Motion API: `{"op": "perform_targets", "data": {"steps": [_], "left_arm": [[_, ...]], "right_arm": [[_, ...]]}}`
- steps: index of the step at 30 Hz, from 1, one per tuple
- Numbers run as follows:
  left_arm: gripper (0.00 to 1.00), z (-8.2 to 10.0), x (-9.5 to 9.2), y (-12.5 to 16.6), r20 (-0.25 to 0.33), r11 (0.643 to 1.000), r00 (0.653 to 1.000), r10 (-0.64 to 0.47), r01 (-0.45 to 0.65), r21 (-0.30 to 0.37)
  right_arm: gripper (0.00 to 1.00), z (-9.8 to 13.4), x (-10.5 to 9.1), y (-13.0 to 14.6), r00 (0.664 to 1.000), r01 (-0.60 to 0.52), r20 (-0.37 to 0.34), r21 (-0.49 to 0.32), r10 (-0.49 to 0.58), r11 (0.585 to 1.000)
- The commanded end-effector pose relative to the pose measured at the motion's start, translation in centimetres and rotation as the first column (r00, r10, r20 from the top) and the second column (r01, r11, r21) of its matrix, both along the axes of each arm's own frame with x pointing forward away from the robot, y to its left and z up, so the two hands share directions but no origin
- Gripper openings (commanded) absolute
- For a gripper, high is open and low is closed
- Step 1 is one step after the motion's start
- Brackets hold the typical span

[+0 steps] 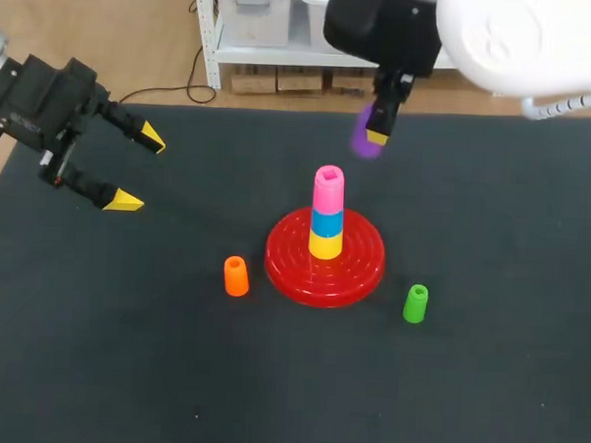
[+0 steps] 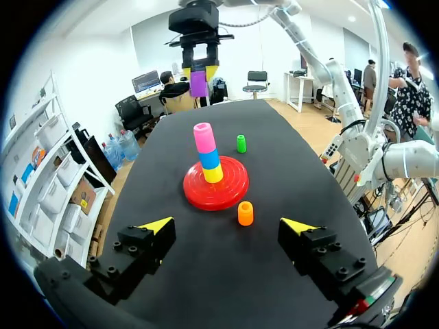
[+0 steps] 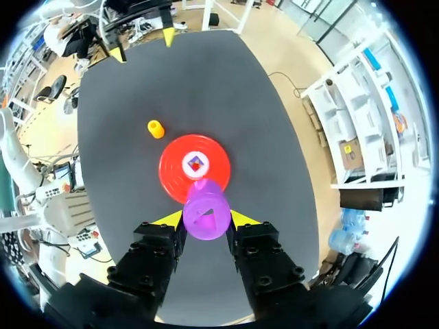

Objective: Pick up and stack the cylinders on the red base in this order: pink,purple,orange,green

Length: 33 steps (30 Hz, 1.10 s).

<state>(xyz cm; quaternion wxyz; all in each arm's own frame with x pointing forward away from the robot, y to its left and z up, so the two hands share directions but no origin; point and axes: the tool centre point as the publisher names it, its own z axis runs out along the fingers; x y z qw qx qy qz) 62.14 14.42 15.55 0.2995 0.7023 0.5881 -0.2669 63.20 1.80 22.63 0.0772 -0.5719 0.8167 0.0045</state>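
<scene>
Pinched upright between my right fingers [image 3: 206,220], the purple cylinder [image 3: 206,214] hangs above the tabletop [image 1: 484,387], on the far side of the pink cylinder [image 1: 328,189] that tops the red base [image 1: 360,268]. Both axes are vertical, but it isn't over the pink one yet. My left fingers [image 1: 136,168] are spread wide, well apart at left. The orange cylinder [image 1: 236,276] and green cylinder [image 1: 416,303] stand beside the base.

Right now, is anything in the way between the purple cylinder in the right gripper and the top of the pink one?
Nothing visible. The purple cylinder hangs in the right gripper; the top of the pink cylinder is bare. The orange cylinder and green cylinder stand on the table beside the red base.
</scene>
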Motion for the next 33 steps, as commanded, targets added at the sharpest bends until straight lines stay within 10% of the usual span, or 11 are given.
{"op": "perform_targets", "data": {"steps": [1, 33], "left_arm": [[1.00, -0.1, 0.1, 0.0, 0.000, 1.000, 1.000, -0.002, 0.002, -0.001], [1.00, -0.1, 0.1, 0.0, 0.000, 1.000, 1.000, -0.002, 0.002, -0.001]], "right_arm": [[0.00, -0.1, -0.3, 0.7, 1.000, -0.020, -0.008, 0.006, 0.020, 1.000], [0.00, -2.6, -0.6, 3.6, 0.993, -0.108, -0.063, -0.086, 0.103, 0.990]]}}
